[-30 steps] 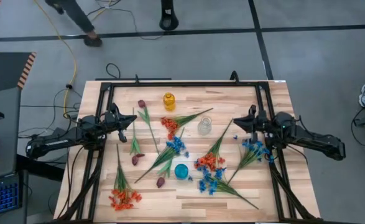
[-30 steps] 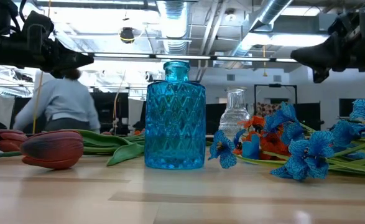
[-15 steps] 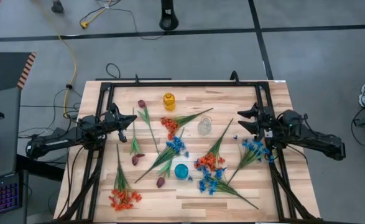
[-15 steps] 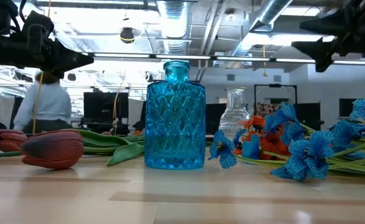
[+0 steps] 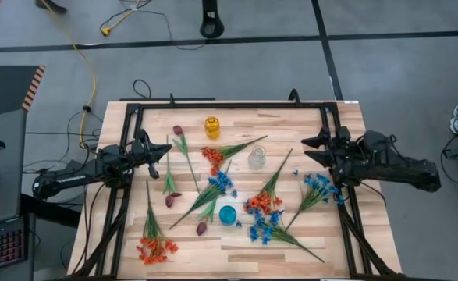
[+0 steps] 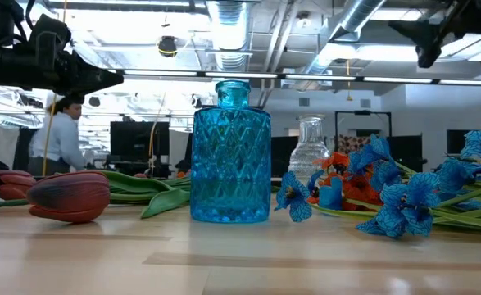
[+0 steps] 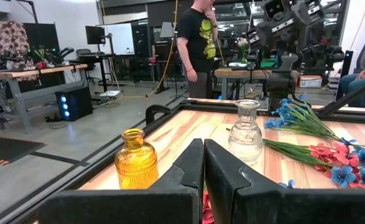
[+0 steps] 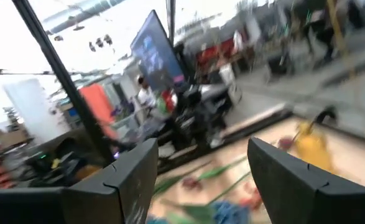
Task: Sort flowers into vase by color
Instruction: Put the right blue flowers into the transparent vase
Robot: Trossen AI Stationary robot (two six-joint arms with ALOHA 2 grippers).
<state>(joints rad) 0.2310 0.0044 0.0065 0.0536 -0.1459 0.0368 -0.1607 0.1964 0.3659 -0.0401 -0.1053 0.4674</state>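
Plastic and thin wire, most likely: the flowers (image 5: 221,187) look very light and a little springy, so a spray should weigh almost nothing but can swing or catch on its neighbours when lifted. The best place to take hold seems to be the bare green stem between leaves and blossoms; the blossom clusters are soft and would slip or crush. The stems are thin and lie flat on the wood, so the pinch must come low and close fully.

The flowers lie scattered over the middle of the table (image 5: 346,242), several crossing each other: orange ones (image 5: 156,248) near the front left, blue ones (image 5: 320,186) at the right, maroon buds (image 6: 68,197) toward the left. Three small vases stand among them: an amber vase (image 5: 212,126), a clear vase (image 5: 257,158) and a blue vase (image 5: 227,214) (all glass by the look, so fragile and easy to tip).

The right tool (image 5: 314,150) hovers above the right side with its fingers wide apart, holding nothing. The left tool (image 5: 163,151) waits at the left, fingers together and empty.

The table is pale wood with a black frame. Around it is a grey floor with cables; beyond, a workshop with desks, screens and a person (image 7: 198,46) standing.
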